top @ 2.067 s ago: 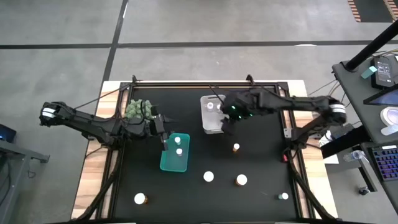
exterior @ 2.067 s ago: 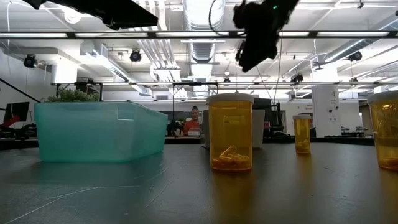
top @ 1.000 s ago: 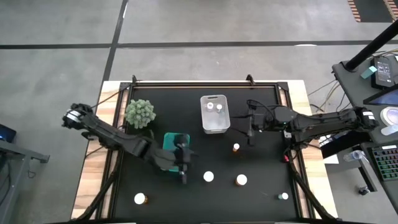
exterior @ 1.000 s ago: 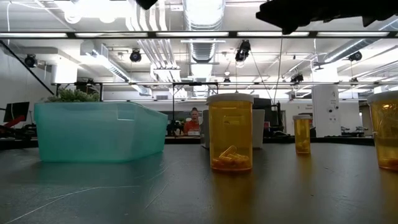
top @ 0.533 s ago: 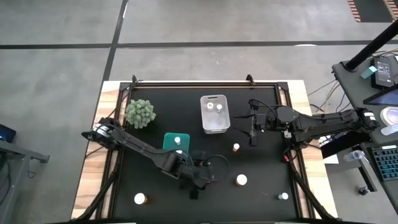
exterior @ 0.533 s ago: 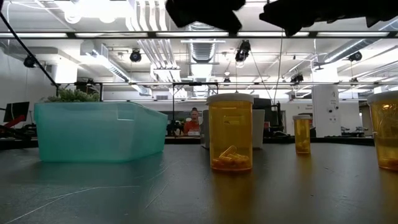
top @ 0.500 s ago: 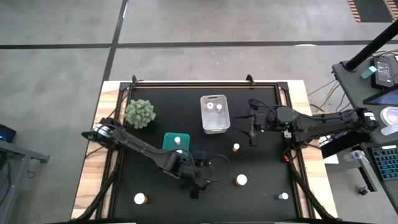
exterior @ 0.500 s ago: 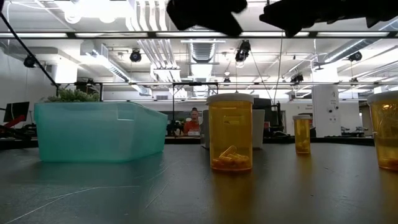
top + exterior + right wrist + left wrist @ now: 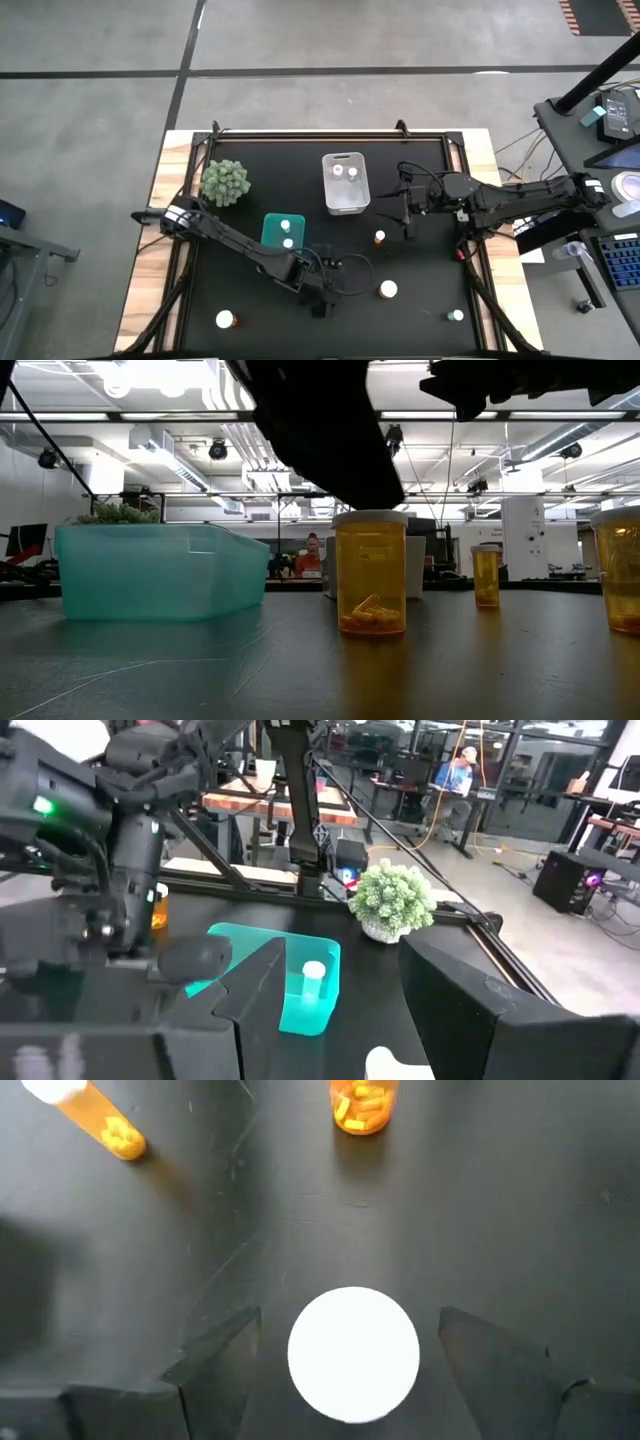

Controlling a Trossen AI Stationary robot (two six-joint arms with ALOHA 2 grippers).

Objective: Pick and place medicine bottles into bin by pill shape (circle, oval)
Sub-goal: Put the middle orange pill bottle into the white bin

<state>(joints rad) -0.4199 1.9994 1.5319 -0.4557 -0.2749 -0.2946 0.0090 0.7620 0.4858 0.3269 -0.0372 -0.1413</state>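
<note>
A medicine bottle with an amber body (image 9: 370, 575) and a round white cap (image 9: 353, 1355) stands upright on the black table, near its front middle. My left gripper (image 9: 347, 1318) hangs just above it, pointing down. It is open, with one finger on either side of the cap and a gap on both sides. In the high view the left gripper (image 9: 322, 295) hides this bottle. My right gripper (image 9: 405, 215) hovers open above the table's right middle, with nothing between its fingers (image 9: 262, 988).
A teal bin (image 9: 282, 235) and a clear bin (image 9: 345, 183) each hold two bottles. Loose bottles stand on the table (image 9: 380, 238), (image 9: 388, 290), (image 9: 227, 320), (image 9: 455, 316). A green plant (image 9: 224, 182) sits at the far left.
My left gripper has gone from beside the teal bin toward the table's near right. It has come down over the amber bottle at the front middle. The bottle has stayed where it was.
</note>
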